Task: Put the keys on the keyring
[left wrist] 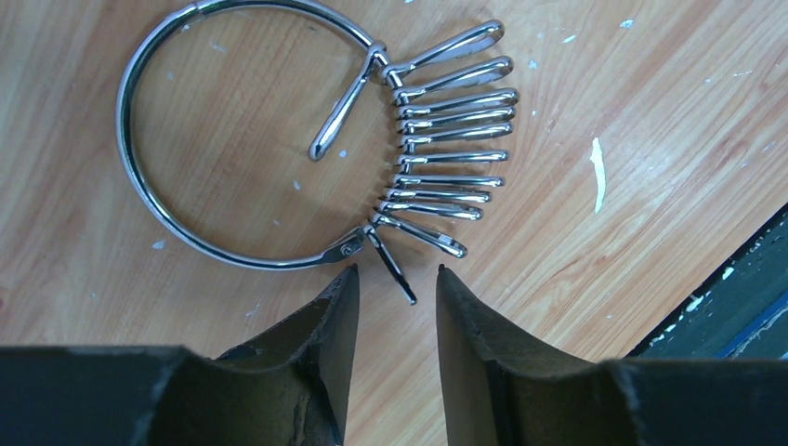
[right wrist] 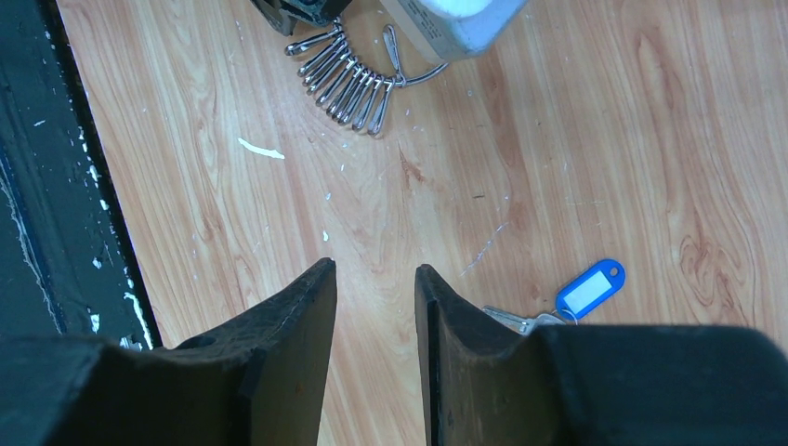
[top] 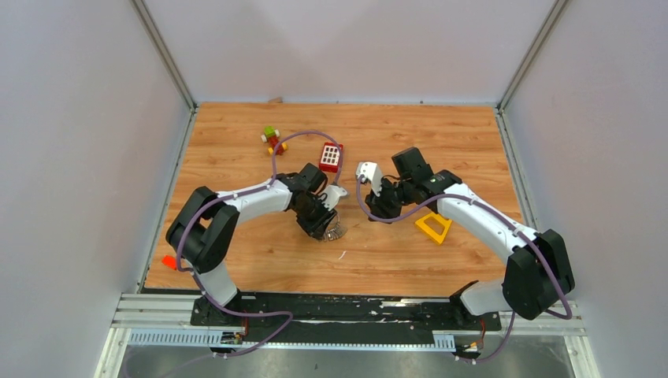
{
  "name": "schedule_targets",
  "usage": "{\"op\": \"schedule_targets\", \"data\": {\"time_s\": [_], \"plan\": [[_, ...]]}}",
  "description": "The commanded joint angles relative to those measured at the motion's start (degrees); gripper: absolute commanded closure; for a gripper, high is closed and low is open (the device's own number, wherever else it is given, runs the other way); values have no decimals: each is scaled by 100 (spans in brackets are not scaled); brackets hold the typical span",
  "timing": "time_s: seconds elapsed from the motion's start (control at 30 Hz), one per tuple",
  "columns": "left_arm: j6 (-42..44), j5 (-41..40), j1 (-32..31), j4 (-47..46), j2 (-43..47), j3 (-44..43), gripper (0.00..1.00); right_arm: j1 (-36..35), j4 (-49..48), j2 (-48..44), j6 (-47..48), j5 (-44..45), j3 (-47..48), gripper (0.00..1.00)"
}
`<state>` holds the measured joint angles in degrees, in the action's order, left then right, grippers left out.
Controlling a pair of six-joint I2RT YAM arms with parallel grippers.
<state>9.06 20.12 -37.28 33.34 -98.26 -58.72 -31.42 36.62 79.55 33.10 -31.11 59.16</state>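
item: wood-grain table (top: 441, 134), two arms, task items laid flat. the keyring (left wrist: 122, 111), a thin round silver wire ring carrying a row of empty silver snap clips (left wrist: 446, 158), is lodged near the table's centre, directly under the left gripper (left wrist: 395, 279); its black fingers are held spread, the loose end clip between them, the tips just short of the ring's closure. the keys (right wrist: 516, 319), small silver metal pieces with a blue plastic tag (right wrist: 590, 290), are placed to the right of the ring, well apart from it, partly hidden behind a finger of the right gripper (right wrist: 374, 269); that gripper is likewise spread, but empty, over bare board. step judged in hand: approach, with no key seen on any clip. next move is judged to call for the right gripper to be shifted over the tagged keys and closed on them, the ring being steadied by the left. also listed: red brick with white windows (top: 331, 157), yellow triangular block (top: 433, 227), small green, red and yellow toy (top: 272, 140). writing: none legible; the tag's white label window is seen blank, no brand marks made out.
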Motion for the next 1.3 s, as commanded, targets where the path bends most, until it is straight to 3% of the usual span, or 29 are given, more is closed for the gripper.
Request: {"op": "schedule_targets", "data": {"time_s": [0.0,0.33,0.67,0.9,1.07,1.27], "plan": [[-72,-176,-162,-119,-170,-52,59,6,-181,-106,9,30,-18,63],[93,-436,-184,49,-109,-23,77,10,-164,-127,98,-25,-51,63],[439,-421,-184,279,652,-102,100,17,-193,-363,25,-89,34,63],[928,79,-183,251,1463,-244,100,18,-728,-1107,-89,-358,-8,64],[1214,626,-183,193,2079,-329,100,25,-1160,-1515,-154,-1337,-90,64],[976,1307,-184,-169,2446,-322,100,-18,-1449,-1266,-304,-2517,-147,61]]}}
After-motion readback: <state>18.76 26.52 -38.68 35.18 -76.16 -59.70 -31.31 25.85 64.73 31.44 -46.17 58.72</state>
